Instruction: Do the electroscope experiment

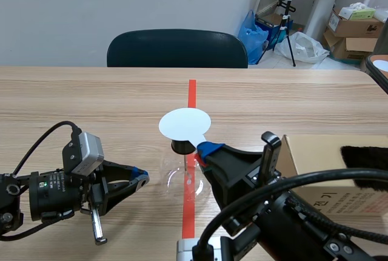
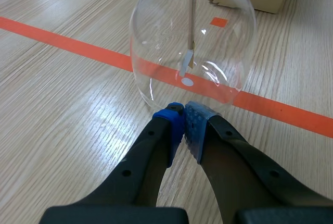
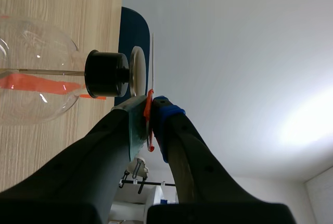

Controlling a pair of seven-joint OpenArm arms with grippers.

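Wooden bench (image 1: 91,103) with glass flask on tape line, disc held over it

Clear round flask (image 1: 185,182) stands upright on the bench, right on the orange-red tape line (image 1: 191,91), near the middle between the two arms. Black stopper (image 1: 181,147) plugs its neck. A thin metal rod (image 2: 193,10) hangs down inside the glass, with a small pale leaf at its lower end. A small metal plate (image 3: 137,72) sits on top of the stopper.

White disc (image 1: 185,123) is level over the stopper, just above the metal plate; in the right wrist view a thin gap shows between them. Right end effector (image 1: 205,150) is clamped on the disc's edge, where an orange-red tab (image 3: 149,104) is pinched between the blue and grey-green pads. That arm comes in low from the right and reaches the middle line.

Left end effector (image 2: 183,112) is low on the bench just beside the flask's lower wall, fingers closed together with nothing between them, blue pads meeting at the tips.

Cardboard box (image 1: 327,164) sits at the right side of the bench, with a piece of black fur (image 1: 364,155) on it. Dark chair (image 1: 177,48) stands at the far edge. Boxes and a blue bag are on the floor behind.
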